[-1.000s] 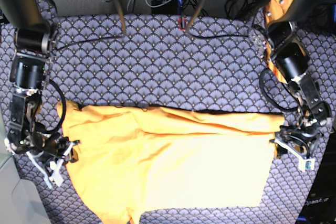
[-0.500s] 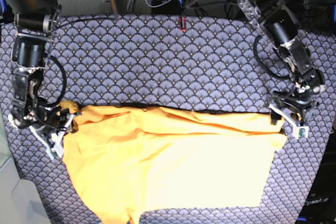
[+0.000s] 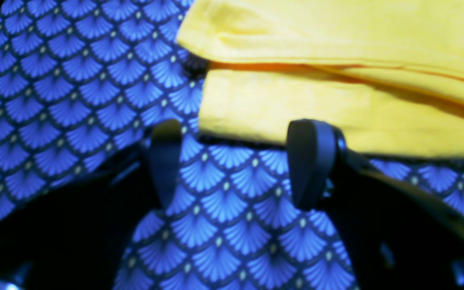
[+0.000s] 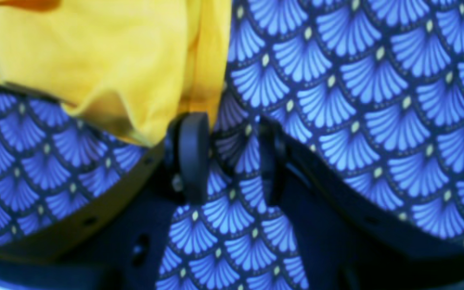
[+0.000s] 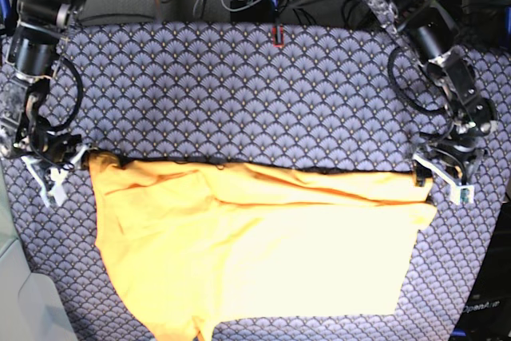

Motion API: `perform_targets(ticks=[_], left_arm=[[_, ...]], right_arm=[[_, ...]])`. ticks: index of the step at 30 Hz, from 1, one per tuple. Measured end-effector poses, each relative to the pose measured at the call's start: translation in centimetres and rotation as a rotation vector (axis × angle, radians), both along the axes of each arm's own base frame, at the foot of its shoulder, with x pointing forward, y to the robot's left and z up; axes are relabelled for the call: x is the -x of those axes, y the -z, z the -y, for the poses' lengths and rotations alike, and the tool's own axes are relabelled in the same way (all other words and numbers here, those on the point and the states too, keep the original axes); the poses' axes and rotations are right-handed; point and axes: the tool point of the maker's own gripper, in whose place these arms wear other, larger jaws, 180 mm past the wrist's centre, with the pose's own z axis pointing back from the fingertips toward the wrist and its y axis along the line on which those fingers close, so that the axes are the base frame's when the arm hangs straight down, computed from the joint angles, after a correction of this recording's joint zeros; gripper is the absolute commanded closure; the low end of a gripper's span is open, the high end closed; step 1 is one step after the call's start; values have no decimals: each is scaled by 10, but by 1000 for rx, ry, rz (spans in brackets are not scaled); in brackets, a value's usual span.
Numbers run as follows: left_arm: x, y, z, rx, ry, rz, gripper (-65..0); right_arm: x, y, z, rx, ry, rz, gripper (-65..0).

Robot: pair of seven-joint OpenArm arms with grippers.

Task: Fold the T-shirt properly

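Shirt (image 5: pixel 263 253) lying folded on table (image 5: pixel 239 93), just beyond both jaws, which are standing open, gripping nothing, seemingly about to grip it.

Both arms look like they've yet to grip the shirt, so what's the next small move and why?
Probably lower both arms to grip the shirt's edge. The left end effector and right end effector stand open with only tablecloth between their fingers, and the T-shirt lies folded over with its edge just ahead of them.

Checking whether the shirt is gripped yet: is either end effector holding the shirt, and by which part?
Neither. Left end effector and right end effector stand open, only table cloth between them, beside the T-shirt.
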Motion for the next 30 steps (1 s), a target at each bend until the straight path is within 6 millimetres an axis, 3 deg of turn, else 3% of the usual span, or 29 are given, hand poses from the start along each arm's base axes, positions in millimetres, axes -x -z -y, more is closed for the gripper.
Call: perform_targets(ticks=[5, 9, 13, 15, 17, 23, 30], left_arm=[[0, 0, -1, 0, -7, 0, -403], [0, 0, -1, -2, -4, 0, -403], [2, 0, -2, -6, -5, -3, -403], [2, 0, -2, -6, -5, -5, -403], [2, 0, -2, -5, -5, -3, -403], [2, 0, -2, -5, -5, -5, -402], [2, 0, -2, -4, -5, -2, -402]], right_arm=[[3, 3, -1, -13, 10, -2, -222], [11, -2, 17, 6, 51, -35, -222], [5, -51, 40, 130, 68, 32, -222], [0, -70, 35, 152, 55, 69, -222], [4, -73, 24, 165, 35, 64, -222], [14, -57, -8, 130, 7, 47, -222], [16, -46, -27, 86, -6, 60, -222]])
